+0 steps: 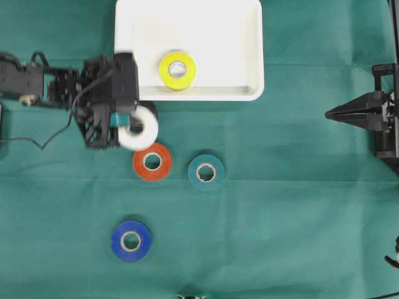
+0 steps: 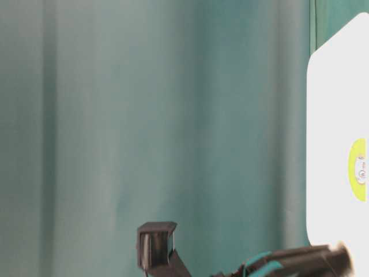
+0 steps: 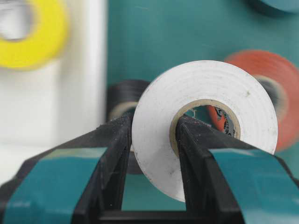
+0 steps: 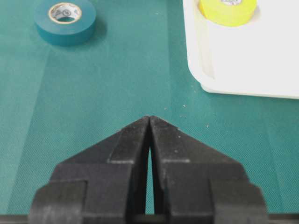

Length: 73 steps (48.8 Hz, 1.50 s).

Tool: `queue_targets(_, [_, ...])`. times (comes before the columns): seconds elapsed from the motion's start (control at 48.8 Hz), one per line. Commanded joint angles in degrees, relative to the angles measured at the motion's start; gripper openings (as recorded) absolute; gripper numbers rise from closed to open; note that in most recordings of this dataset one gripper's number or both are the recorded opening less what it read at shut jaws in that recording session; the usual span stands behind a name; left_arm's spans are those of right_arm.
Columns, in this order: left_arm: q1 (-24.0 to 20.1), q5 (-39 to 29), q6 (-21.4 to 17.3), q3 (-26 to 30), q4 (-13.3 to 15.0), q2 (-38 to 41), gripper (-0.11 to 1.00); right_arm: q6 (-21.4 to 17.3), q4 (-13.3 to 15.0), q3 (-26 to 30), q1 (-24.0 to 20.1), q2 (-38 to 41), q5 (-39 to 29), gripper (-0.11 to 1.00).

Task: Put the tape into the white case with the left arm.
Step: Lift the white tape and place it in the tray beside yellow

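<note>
Left gripper (image 3: 154, 140): clamped on white tape roll (image 3: 205, 121), one finger through the core, one outside, so the roll hangs secure. Roll located just outside the white case (image 1: 249, 37), near its front-left corner; yellow roll (image 1: 177, 70) already inside. Right gripper (image 4: 149, 119): closed, empty, parked well clear.

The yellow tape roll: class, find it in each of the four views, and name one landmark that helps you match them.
Overhead: the yellow tape roll lies inside the white case, near its lower rim.
Table-level: a yellow sliver at the right edge, on the case.
Left wrist: top left corner, blurred.
Right wrist: top edge, right of centre, in the case.
Shared landmark: the white case.
</note>
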<state>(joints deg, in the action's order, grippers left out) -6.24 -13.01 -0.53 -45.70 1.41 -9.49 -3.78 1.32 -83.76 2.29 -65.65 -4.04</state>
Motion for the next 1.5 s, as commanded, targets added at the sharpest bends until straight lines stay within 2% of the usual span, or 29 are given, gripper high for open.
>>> queue_targets(0.0, [-3.5,0.7,-0.1,1.6,0.0,-0.5,0.26,-0.1,0.1,0.6,0.1,0.4,0.6,-0.1])
queue_targets(0.226, [-11.4,1.4,-0.3,1.6,-0.1,0.3,0.26,-0.1,0.1,0.6,0.1,0.4,0.8,-0.1])
queue_targets(0.369, [-14.8,3.3,-0.3,1.8,0.0,1.5,0.26,-0.1,0.1,0.4,0.1,0.4,1.0,-0.1])
queue_targets(0.533, [-15.5,6.2,-0.3,1.7,-0.1,2.6,0.26,-0.1,0.1,0.4,0.1,0.4,1.0,-0.1])
queue_targets(1.067, [-15.5,6.8,-0.4,1.6,-0.1,4.0,0.27,-0.1,0.1,0.4,0.1,0.4,1.0,-0.1])
queue_targets(1.108, [-15.3,6.7,-0.4,1.5,-0.1,4.0,0.32,-0.1,0.1,0.4,0.1,0.4,1.0,-0.1])
queue_targets(1.251, [-15.4,6.8,-0.3,1.4,-0.1,4.0,0.76,-0.1,0.1,0.4,0.1,0.4,1.0,-0.1])
queue_targets(1.313, [-15.3,6.7,-0.3,1.3,-0.1,4.0,0.91,-0.1,0.1,0.4,0.1,0.4,1.0,-0.1])
queue_targets(1.374, [-15.4,6.8,-0.3,1.3,-0.1,4.0,0.98,-0.1,0.1,0.5,0.1,0.4,1.0,-0.1])
queue_targets(1.477, [-15.3,6.7,-0.2,1.3,-0.1,3.9,0.99,-0.1,0.1,0.4,0.1,0.4,1.1,-0.1])
